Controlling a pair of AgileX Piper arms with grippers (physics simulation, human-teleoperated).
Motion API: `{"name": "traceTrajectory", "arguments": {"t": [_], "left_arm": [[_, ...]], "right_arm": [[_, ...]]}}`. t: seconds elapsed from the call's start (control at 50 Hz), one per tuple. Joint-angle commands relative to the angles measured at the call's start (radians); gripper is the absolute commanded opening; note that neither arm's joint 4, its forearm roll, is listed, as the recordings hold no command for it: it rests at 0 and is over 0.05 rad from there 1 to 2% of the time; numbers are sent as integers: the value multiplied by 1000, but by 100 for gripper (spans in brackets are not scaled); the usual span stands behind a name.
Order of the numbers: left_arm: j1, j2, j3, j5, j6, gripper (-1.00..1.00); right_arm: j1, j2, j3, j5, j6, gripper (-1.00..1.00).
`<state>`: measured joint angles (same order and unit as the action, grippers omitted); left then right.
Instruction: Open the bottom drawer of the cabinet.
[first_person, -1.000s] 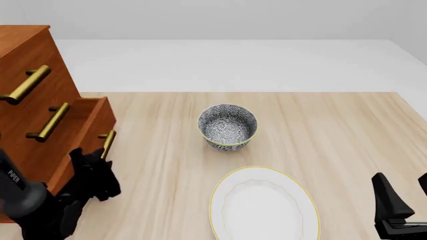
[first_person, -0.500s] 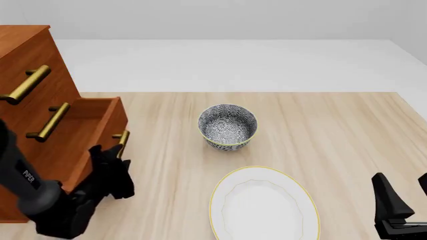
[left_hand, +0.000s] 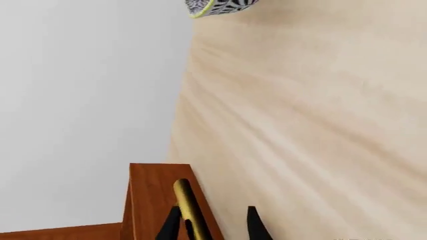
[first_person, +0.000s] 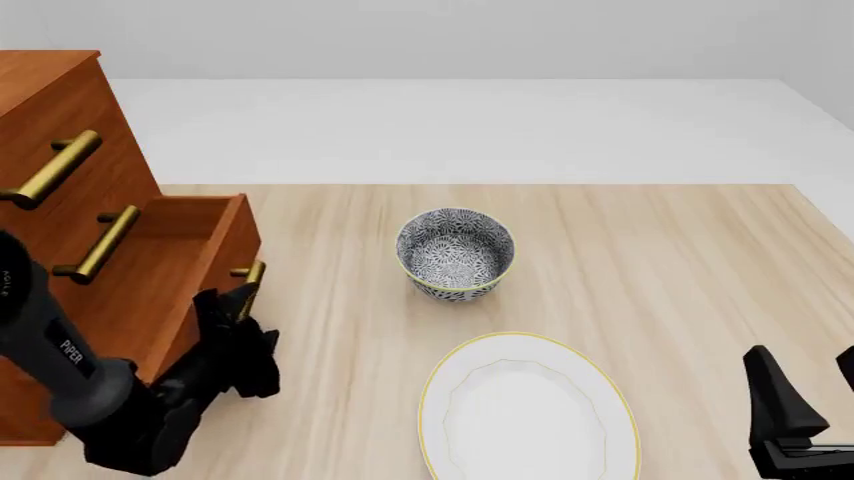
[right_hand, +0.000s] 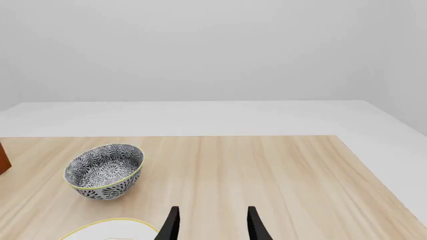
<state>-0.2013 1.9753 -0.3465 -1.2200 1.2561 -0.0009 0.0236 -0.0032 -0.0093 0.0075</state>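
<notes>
Cabinet (first_person: 60, 120) stands at far left of tabletop (first_person: 641, 260) in front view, reddish-brown wood w/ brass bar handles. Bottom drawer (first_person: 174, 270) is pulled out partway toward the bowl side, its open box visible from above, inside looks bare. Its handle (first_person: 248, 283) is just at the front face, partly hidden by the black fingers.

Left tool (first_person: 244, 345) sits at the drawer front; left arm comes up from lower left, labelled PIPER. In left wrist view the handle (left_hand: 189, 207) runs between the two dark fingers (left_hand: 252, 225), one finger on each side of the bar, drawer front (left_hand: 157, 200) just behind it. Jaws open, not closed around the bar; fingertips cut off by frame edge.

Right tool (first_person: 801, 400) at lower right corner of front view, well apart from everything. In right wrist view its fingers (right_hand: 171, 225) stand apart w/ nothing between them.

Bowl (first_person: 455, 252), blue-white patterned, upright near tabletop centre, well apart from drawer. Plate (first_person: 527, 410), white w/ yellow rim, on the near side of the bowl, not touching it.
</notes>
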Motion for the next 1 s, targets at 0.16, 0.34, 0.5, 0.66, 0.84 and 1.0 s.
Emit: {"name": "traceTrajectory", "arguments": {"t": [0.16, 0.34, 0.5, 0.66, 0.84, 1.0], "left_arm": [[-100, -225, 130, 1, -111, 100], [-155, -686, 127, 441, -272, 100], [-159, -1051, 34, 843, -366, 100], [-163, -1234, -100, 1156, -511, 100], [-147, -1258, -281, 1479, -707, 100], [-76, -1295, -347, 1615, -752, 100]], "right_arm": [[0, 0, 0, 0, 0, 100], [0, 0, 0, 0, 0, 100], [0, -1, 0, 0, 0, 100], [0, 0, 0, 0, 0, 100], [0, 0, 0, 0, 0, 100], [0, 0, 0, 0, 0, 100]]}}
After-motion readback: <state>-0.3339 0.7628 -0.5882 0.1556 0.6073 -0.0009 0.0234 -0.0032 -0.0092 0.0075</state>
